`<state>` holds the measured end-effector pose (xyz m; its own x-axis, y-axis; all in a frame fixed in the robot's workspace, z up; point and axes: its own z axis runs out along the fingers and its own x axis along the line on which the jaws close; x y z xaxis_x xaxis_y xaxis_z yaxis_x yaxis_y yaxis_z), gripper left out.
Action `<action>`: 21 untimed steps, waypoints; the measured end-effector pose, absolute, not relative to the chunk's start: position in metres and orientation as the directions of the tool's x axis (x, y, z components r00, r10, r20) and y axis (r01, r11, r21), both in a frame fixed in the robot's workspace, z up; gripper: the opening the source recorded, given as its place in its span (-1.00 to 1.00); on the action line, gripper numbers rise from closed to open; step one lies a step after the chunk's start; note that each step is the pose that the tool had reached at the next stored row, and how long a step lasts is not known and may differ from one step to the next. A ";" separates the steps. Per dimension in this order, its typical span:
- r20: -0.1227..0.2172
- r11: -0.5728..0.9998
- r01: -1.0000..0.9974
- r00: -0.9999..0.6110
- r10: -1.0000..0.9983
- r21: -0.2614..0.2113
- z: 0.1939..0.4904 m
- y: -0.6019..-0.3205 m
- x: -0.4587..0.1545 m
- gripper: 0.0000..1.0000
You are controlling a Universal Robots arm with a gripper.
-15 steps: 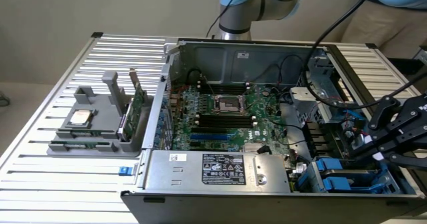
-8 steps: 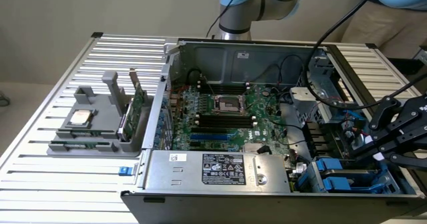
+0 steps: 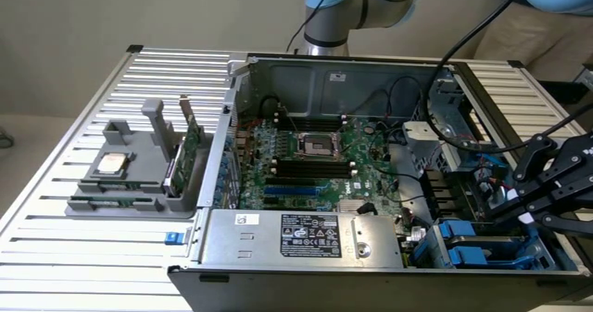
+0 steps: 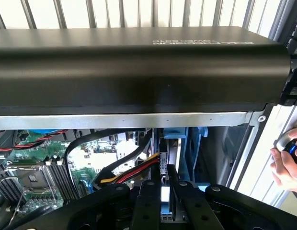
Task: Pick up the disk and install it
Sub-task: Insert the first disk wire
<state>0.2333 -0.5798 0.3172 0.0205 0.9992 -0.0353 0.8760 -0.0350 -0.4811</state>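
I've got the gripper [image 3: 530,215] at the drive bay [image 3: 482,246] on the exterior view's right end of the computer case [image 3: 371,288]. Its fingers [image 4: 149,195] are clenched on the disk [image 4: 173,152] (held edge-on, upright) inside that bay.

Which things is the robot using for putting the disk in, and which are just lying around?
For the job: the disk, held by the gripper; the open computer case.
Just lying about: the silver chip, the green card and the memory stick on the grey stand.
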 end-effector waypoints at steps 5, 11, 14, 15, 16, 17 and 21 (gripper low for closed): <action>-0.034 -0.035 0.875 0.020 0.999 -0.483 0.316 -0.580 0.234 -0.66; -0.033 -0.034 0.873 0.020 0.999 -0.486 0.313 -0.581 0.235 -0.66; -0.032 -0.033 0.872 0.020 0.999 -0.489 0.313 -0.581 0.236 -0.66; -0.032 -0.033 0.871 0.020 0.999 -0.490 0.312 -0.581 0.236 -0.66; -0.031 -0.033 0.871 0.020 0.999 -0.491 0.312 -0.582 0.237 -0.66; -0.031 -0.033 0.870 0.020 0.999 -0.492 0.312 -0.582 0.237 -0.66; -0.031 -0.033 0.868 0.020 0.999 -0.495 0.309 -0.583 0.238 -0.66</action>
